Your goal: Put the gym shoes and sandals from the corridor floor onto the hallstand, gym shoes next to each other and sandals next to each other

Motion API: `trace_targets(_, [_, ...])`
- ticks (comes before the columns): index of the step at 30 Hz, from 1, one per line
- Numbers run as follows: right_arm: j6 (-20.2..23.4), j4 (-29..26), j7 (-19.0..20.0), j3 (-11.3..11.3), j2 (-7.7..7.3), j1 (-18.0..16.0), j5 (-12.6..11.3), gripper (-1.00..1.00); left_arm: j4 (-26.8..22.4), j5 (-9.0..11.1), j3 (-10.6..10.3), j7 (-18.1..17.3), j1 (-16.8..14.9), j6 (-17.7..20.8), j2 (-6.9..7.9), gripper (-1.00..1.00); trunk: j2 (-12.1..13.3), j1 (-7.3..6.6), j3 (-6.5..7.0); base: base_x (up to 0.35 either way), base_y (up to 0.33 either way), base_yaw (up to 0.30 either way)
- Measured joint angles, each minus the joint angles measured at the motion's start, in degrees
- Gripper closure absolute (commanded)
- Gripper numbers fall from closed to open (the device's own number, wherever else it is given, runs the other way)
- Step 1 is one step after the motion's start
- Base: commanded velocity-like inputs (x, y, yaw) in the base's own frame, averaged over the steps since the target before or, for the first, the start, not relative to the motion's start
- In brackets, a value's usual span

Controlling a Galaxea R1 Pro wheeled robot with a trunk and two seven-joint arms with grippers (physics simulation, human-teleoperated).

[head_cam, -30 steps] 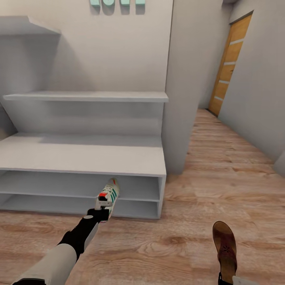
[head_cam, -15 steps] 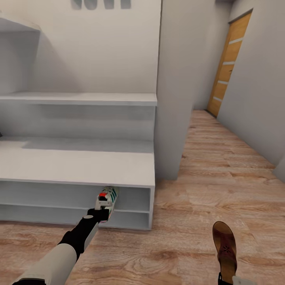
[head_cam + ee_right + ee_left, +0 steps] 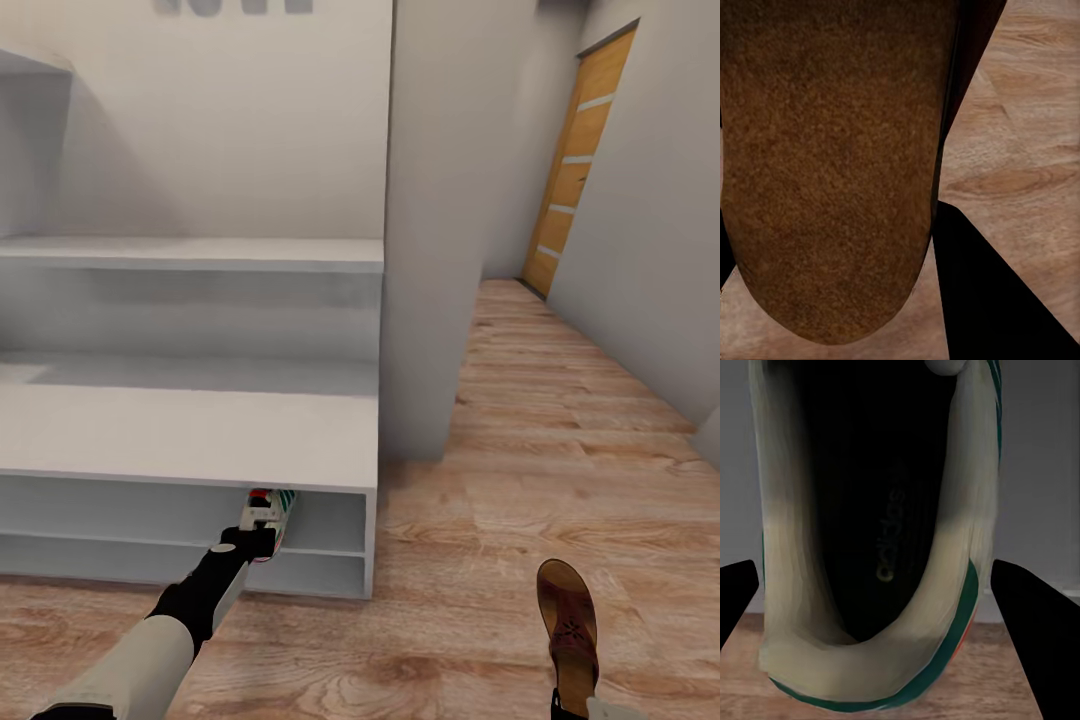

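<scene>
Now my left pincer point(image 3: 262, 540) grips a gym shoe point(image 3: 270, 508) at the hallstand's point(image 3: 200, 440) upper open shelf, while my right pincer point(image 3: 566, 712) holds a sandal point(image 3: 567, 630) above the corridor floor point(image 3: 560, 420).

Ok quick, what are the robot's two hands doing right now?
Left gripper: shut on a gym shoe, its toe under the rack top.
Right gripper: shut on a sandal, held over the floor.
</scene>
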Motion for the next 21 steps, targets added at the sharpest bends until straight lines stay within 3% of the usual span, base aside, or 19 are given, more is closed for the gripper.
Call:
trace_targets(7, [0.0, 0.0, 0.0, 0.0, 0.01, 0.0, 0.0, 1.0, 0.0, 0.0, 0.0, 0.1, 0.0, 0.0, 0.0, 1.0, 0.0, 0.0, 0.0, 0.194, -0.001, 0.0])
trace_targets(21, [0.0, 0.0, 0.0, 0.0, 0.01, 0.0, 0.0, 1.0, 0.0, 0.0, -0.1, -0.2, 0.0, -0.1, -0.02, 1.0, 0.0, 0.02, 0.0, 0.011, 0.0, 0.0])
